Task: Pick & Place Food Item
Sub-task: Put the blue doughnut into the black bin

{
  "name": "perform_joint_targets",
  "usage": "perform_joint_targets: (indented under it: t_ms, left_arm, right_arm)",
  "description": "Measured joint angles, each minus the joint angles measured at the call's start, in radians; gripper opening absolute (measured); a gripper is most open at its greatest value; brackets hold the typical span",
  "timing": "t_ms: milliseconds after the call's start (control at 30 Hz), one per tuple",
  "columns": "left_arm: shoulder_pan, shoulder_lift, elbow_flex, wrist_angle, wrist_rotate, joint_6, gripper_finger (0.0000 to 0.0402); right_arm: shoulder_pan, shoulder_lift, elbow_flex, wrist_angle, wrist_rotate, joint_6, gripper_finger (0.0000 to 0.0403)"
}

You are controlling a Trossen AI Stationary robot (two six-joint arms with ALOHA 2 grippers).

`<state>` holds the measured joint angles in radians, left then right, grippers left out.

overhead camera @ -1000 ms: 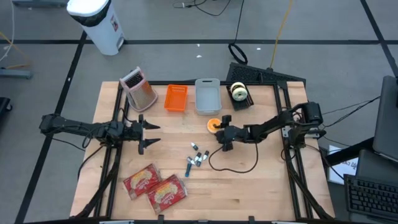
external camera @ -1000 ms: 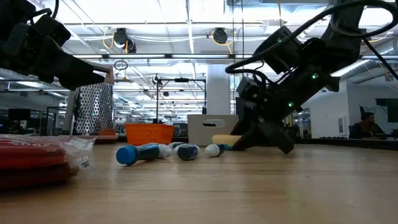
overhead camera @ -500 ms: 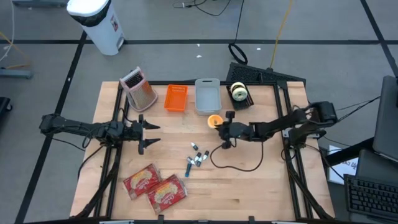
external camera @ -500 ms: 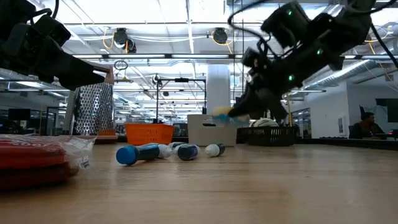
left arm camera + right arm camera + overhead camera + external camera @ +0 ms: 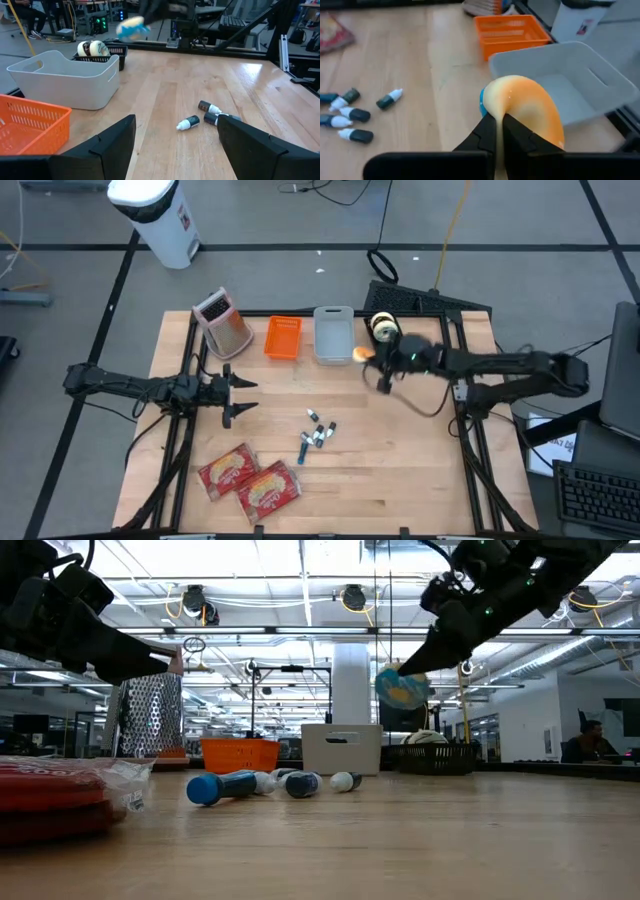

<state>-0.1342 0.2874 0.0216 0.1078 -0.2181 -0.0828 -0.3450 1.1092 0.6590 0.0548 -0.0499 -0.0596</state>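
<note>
Right gripper (image 5: 499, 131) clamped on the orange-yellow food item (image 5: 525, 112), which has been lifted off the table since the earlier frame and now hangs beside the grey bin (image 5: 333, 335). Left gripper (image 5: 240, 396) waits with fingers spread, well left of the bin. Orange mesh basket (image 5: 282, 337) sits just beside the bin; small bottles (image 5: 317, 432) lie nearer the table's front; a mesh-sided container (image 5: 224, 322) stands left of the basket.

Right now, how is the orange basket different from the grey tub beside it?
The orange basket is bright orange, while the grey tub is pale grey. The basket's walls are an open mesh with holes; the tub's walls are solid and smooth, with a handle slot at one end. The basket looks lower and smaller than the tub. Both are rectangular, open on top, and sit side by side at the table's far edge.
</note>
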Motion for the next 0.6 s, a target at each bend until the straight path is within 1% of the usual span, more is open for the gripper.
perform_joint_targets:
  t_ms: [133, 233, 300, 433, 533, 600]
  left_arm:
    - [0.000, 0.000, 0.000, 0.000, 0.000, 0.000, 0.0283]
    - [0.000, 0.000, 0.000, 0.000, 0.000, 0.000, 0.0283]
    - [0.000, 0.000, 0.000, 0.000, 0.000, 0.000, 0.0283]
    - [0.000, 0.000, 0.000, 0.000, 0.000, 0.000, 0.0283]
    - [0.000, 0.000, 0.000, 0.000, 0.000, 0.000, 0.0283]
    - [0.000, 0.000, 0.000, 0.000, 0.000, 0.000, 0.0283]
  right_arm:
    - [-0.223, -0.048, 0.000, -0.096, -0.215, 0.026, 0.0003]
    - [-0.379, -0.034, 0.000, -0.126, -0.393, 0.046, 0.0002]
    - [-0.461, -0.008, 0.000, -0.127, -0.499, 0.050, 0.0002]
    - [-0.576, 0.066, 0.000, -0.116, -0.641, 0.063, 0.0001]
    - [-0.624, 0.133, 0.000, -0.084, -0.716, 0.081, 0.0001]
    - [-0.641, 0.177, 0.000, -0.062, -0.748, 0.094, 0.0002]
